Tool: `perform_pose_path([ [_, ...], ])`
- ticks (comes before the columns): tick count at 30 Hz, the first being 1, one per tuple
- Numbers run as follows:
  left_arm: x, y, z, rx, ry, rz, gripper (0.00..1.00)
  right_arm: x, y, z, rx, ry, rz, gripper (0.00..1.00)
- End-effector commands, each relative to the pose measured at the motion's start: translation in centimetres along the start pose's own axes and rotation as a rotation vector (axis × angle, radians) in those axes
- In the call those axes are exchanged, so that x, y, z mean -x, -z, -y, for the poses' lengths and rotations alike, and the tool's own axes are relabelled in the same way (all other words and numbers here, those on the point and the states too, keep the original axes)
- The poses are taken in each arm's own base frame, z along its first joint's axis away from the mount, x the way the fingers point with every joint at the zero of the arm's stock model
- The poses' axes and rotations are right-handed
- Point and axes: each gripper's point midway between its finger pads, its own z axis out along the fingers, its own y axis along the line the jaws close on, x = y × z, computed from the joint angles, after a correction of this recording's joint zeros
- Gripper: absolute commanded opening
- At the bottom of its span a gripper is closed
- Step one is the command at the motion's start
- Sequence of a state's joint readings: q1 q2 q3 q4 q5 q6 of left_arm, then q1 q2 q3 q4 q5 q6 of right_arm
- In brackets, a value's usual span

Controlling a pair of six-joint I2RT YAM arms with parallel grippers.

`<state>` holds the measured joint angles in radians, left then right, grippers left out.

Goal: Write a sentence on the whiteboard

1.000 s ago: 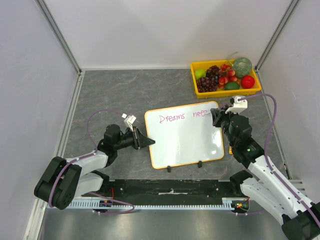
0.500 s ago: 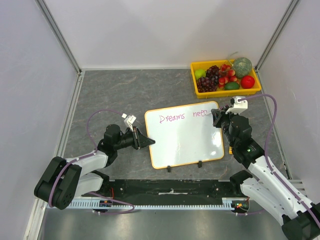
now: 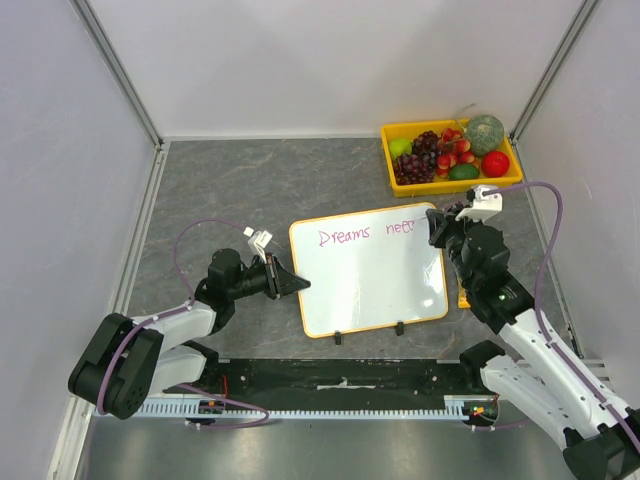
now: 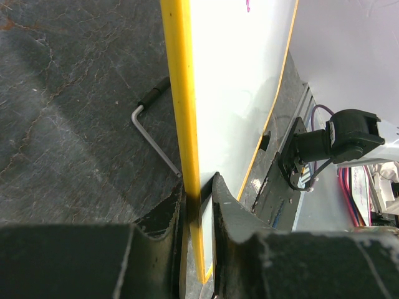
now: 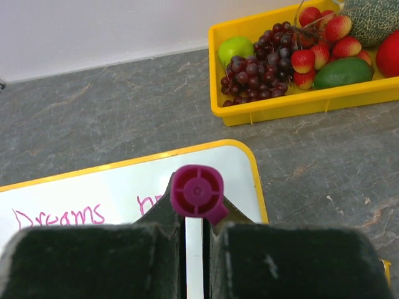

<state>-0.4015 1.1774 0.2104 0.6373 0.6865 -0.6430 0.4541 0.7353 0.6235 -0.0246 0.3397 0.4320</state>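
Note:
The whiteboard point(image 3: 370, 285) with its orange frame stands mid-table, with pink writing "Dreams" and part of a second word along its top. My left gripper point(image 3: 296, 284) is shut on its left edge; in the left wrist view the yellow-orange frame point(image 4: 181, 124) runs between the fingers point(image 4: 234, 215). My right gripper point(image 3: 437, 232) is at the board's top right corner, shut on a magenta marker point(image 5: 197, 192) with a white barrel. The board point(image 5: 93, 199) lies under it in the right wrist view. The marker tip is hidden.
A yellow tray point(image 3: 452, 184) of fruit, grapes, strawberries, a melon and an apple, sits at the back right, also in the right wrist view point(image 5: 293, 106). A wire stand leg point(image 4: 149, 134) lies behind the board. Grey walls enclose the table.
My right gripper has moved slightly right and back along the board's top edge, and the second word has gained pink strokes. The left arm has not moved.

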Motion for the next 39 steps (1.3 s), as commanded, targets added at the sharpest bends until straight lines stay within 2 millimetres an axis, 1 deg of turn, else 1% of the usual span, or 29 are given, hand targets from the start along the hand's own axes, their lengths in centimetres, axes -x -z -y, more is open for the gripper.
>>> perform_pose_path([
  [1, -0.4, 0.0, -2.1, 0.086, -0.057, -0.005, 0.02, 4.0, -0.2, -1.0, 0.013, -0.008, 0.093, 0.0],
  [7, -0.5, 0.0, -2.0, 0.084, -0.058, -0.005, 0.02, 3.8, -1.4, -1.0, -0.007, 0.014, 0.079, 0.0],
  [15, -0.5, 0.0, -2.0, 0.084, -0.058, -0.005, 0.02, 2.6, -2.5, -0.7, -0.025, 0.024, 0.052, 0.0],
  [31, -0.4, 0.0, -2.0, 0.084, -0.058, -0.005, 0.02, -0.7, -1.8, 0.6, -0.032, 0.032, -0.011, 0.0],
  [39, -0.4, 0.0, -2.0, 0.084, -0.058, -0.005, 0.02, -2.1, -1.4, 0.8, -0.021, 0.026, -0.039, 0.0],
])
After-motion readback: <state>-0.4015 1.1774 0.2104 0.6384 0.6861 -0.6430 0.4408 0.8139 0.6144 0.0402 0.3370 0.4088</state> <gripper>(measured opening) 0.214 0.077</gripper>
